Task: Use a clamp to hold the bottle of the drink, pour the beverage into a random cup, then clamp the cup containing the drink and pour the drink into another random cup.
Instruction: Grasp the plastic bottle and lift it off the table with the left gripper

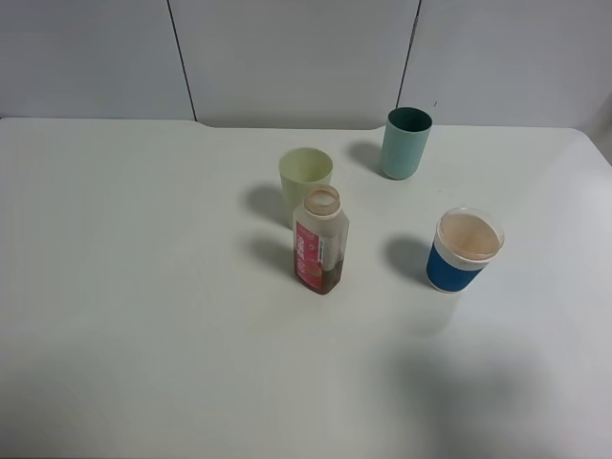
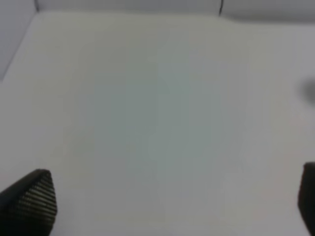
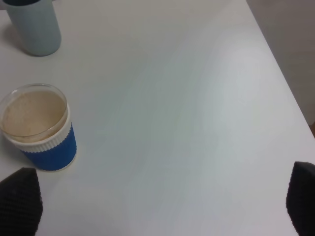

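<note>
Left claw [image 2: 167, 201] and right claw [image 3: 161, 199] both gape empty; grip the bottle [image 1: 320, 241], standing mid-table in front of the pale cup [image 1: 306, 172], squarely across its body, keeping the open neck upright.

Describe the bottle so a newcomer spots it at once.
Look near the middle of the white table. The bottle stands just in front of the pale yellow-green cup. Only it has a pink label and a round neck.
</note>
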`<move>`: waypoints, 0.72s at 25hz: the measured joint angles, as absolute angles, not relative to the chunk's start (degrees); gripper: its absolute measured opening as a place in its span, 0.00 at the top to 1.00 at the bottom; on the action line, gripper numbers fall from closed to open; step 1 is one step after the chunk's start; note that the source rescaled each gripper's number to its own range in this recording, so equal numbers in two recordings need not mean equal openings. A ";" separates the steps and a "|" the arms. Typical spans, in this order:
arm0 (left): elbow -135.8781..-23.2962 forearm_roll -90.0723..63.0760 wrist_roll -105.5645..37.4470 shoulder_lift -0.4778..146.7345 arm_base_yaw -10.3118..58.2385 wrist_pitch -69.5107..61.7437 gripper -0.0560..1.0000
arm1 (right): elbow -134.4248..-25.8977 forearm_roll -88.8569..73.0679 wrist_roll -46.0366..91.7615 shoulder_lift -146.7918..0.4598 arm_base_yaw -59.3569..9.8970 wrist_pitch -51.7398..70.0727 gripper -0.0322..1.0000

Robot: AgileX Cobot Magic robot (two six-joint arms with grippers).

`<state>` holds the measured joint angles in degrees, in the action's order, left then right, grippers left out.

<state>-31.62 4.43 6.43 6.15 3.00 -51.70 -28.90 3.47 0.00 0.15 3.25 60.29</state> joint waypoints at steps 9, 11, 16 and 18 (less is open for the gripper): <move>-31.81 4.32 5.97 19.77 3.00 -37.14 0.00 | -28.90 3.47 0.00 0.15 3.25 60.29 0.00; -31.87 4.26 4.75 23.21 3.00 -34.45 0.00 | -28.90 3.47 0.00 0.15 3.25 60.29 0.00; -31.87 4.20 3.39 30.31 3.00 -29.22 0.00 | -28.90 3.47 0.00 0.15 3.25 60.32 0.00; -31.87 4.15 3.34 33.41 3.00 -27.09 0.00 | -28.90 3.47 0.00 0.15 3.25 60.32 0.00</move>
<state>-31.87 4.15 3.34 33.41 3.00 -27.09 -28.90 3.47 0.00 0.15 3.25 60.32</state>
